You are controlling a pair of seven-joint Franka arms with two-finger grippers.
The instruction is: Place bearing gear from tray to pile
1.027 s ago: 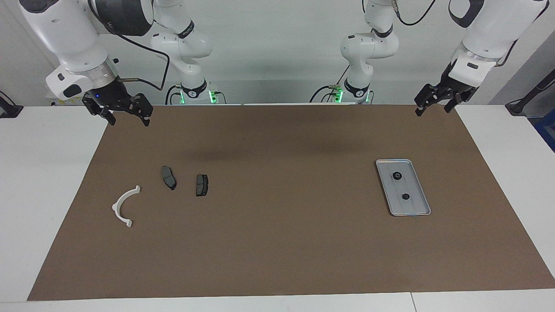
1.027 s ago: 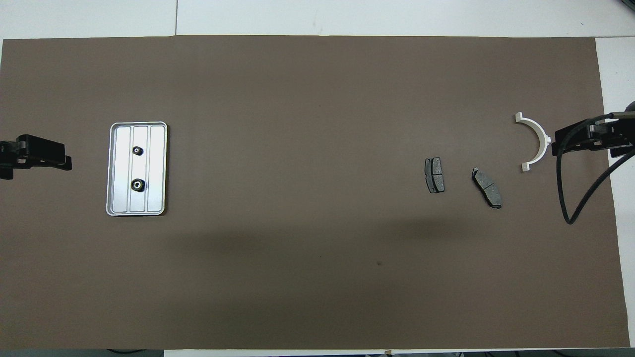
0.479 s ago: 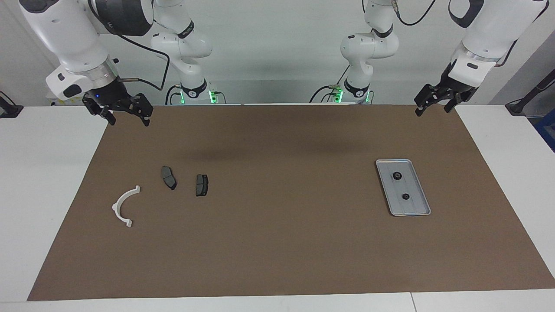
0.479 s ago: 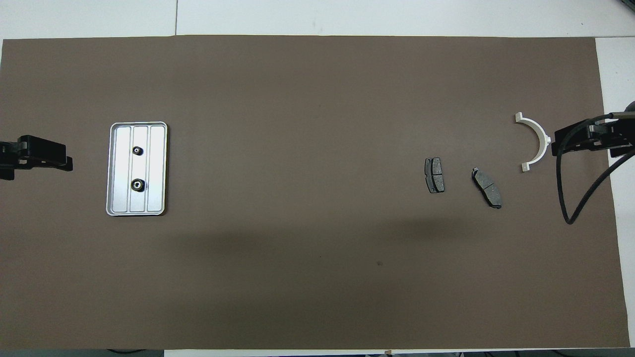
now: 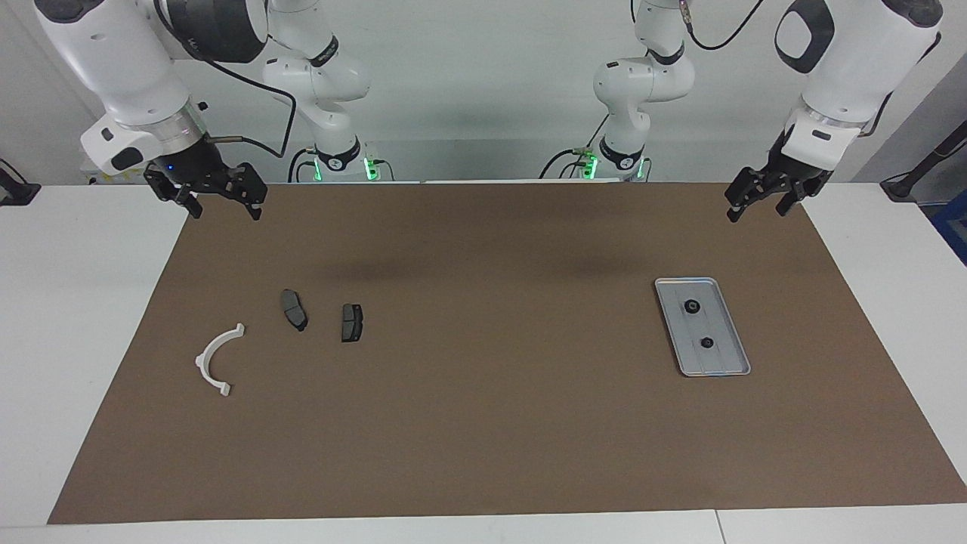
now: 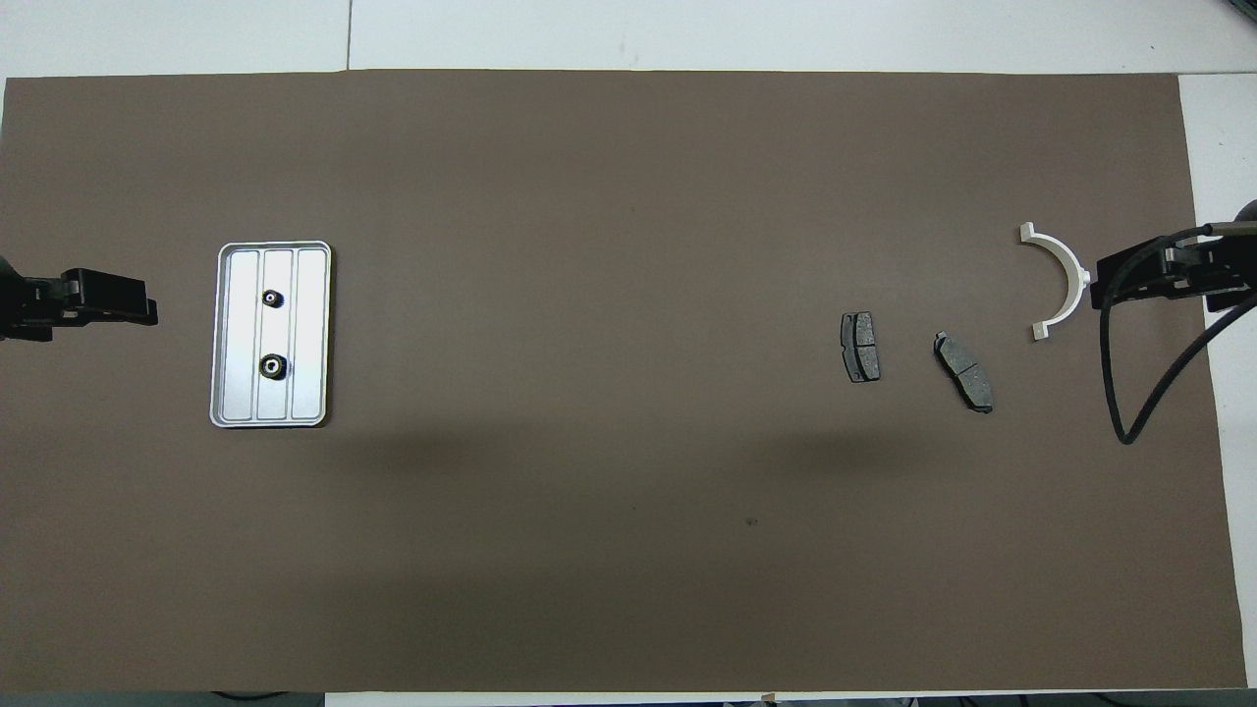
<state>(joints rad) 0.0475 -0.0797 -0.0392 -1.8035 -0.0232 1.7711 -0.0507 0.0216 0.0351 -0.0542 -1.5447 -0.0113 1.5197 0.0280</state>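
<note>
Brown mat (image 5: 483,423) covering the white table (image 5: 68,317), holding all loose parts. Tray (image 5: 725,361), silver-grey metal with a low rim, lies flat toward the left arm's end of the mat, seen at about 3 o'clock from the mat's middle in the facing view. Two small black bearing gears sit in the tray, apart from each other along its middle strip: the nearer gear (image 5: 691,306), closer to the robots, and the farther gear (image 5: 708,342), at about 5 o'clock from the first in the facing view. Pile, toward the right arm's end of the mat, well apart from the tray: one white plastic arc (image 5: 215,361) and two dark grey pads, the outer pad (image 5: 294,310) at about 2 o'clock from the arc in the facing view, and the inner pad (image 5: 352,323) just beside it toward the mat's middle; none of the three touch. Left gripper (image 5: 759,198), raised over the mat's corner nearest the left arm, at about 12 o'clock from the tray in the facing view, fingers spread apart and holding nothing. Right gripper (image 5: 221,205), raised over the mat's corner nearest the right arm, at about 12 o'clock from the arc, fingers spread apart and holding nothing.
</note>
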